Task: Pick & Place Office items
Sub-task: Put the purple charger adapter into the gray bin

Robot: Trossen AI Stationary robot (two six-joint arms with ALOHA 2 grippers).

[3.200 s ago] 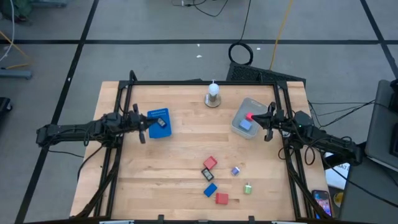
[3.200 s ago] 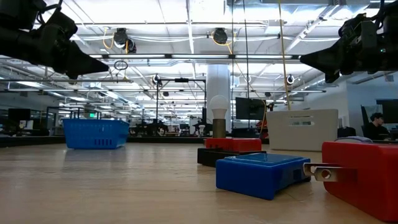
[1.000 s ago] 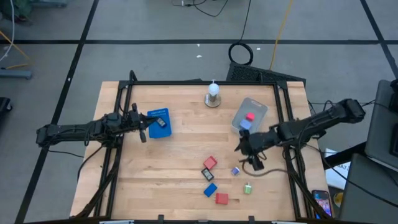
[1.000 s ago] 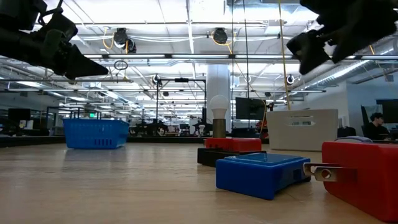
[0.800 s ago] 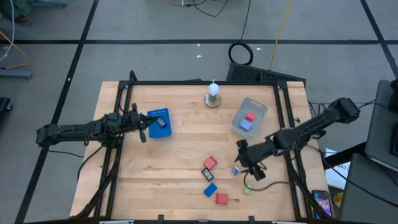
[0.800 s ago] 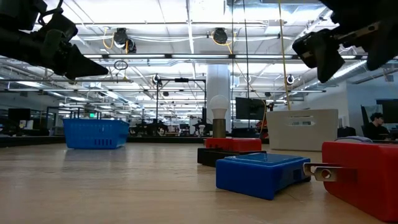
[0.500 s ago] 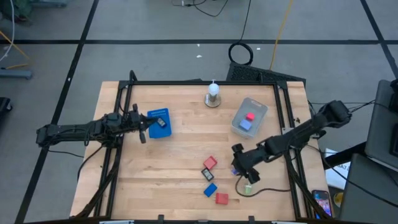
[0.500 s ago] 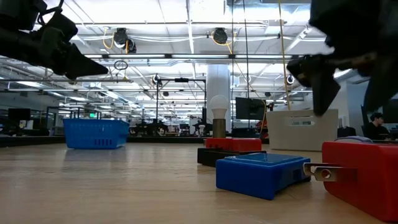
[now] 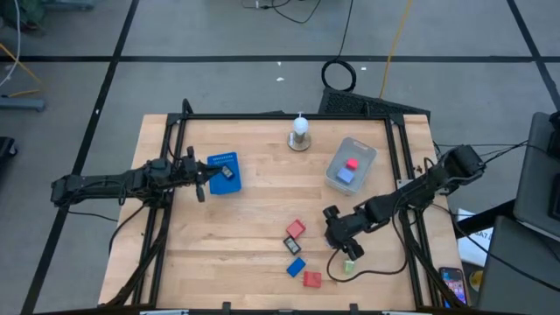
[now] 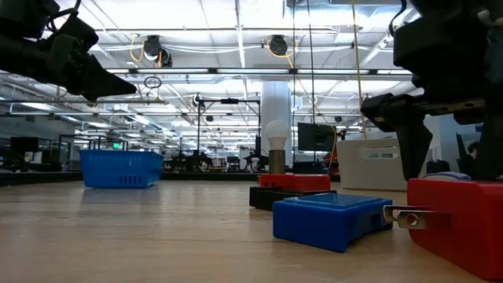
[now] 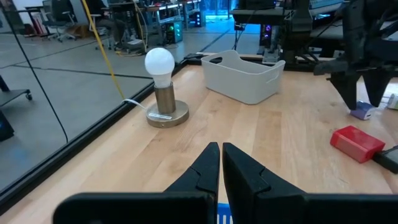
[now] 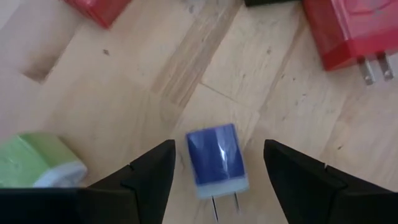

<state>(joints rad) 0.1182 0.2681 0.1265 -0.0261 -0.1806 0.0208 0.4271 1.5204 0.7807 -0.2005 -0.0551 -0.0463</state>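
Note:
My right gripper [image 9: 336, 233] hangs open, fingers pointing down, low over the table's near right part. In the right wrist view a small blue plug-shaped piece [image 12: 216, 158] lies flat on the wood between its two fingers [image 12: 152, 177], apart from both. Around it lie a green piece [image 9: 349, 265], two red pieces [image 9: 296, 229] [image 9: 311, 279], a black piece [image 9: 291, 244] and a blue piece [image 9: 296, 266]. My left gripper [image 9: 203, 182] waits shut, above the table, beside the blue box [image 9: 225, 172] at the left.
A translucent tub [image 9: 350, 164] at the far right holds a red and a blue piece. A bulb on a round base [image 9: 300, 133] stands at the far middle. Black frame rails [image 9: 398, 175] run along the table's left and right sides. A cable trails under my right arm.
My right gripper has swung from beside the tub toward the table's near edge and somewhat left, coming down over the small blue piece, its fingers now pointing down. Nothing on the table has moved.

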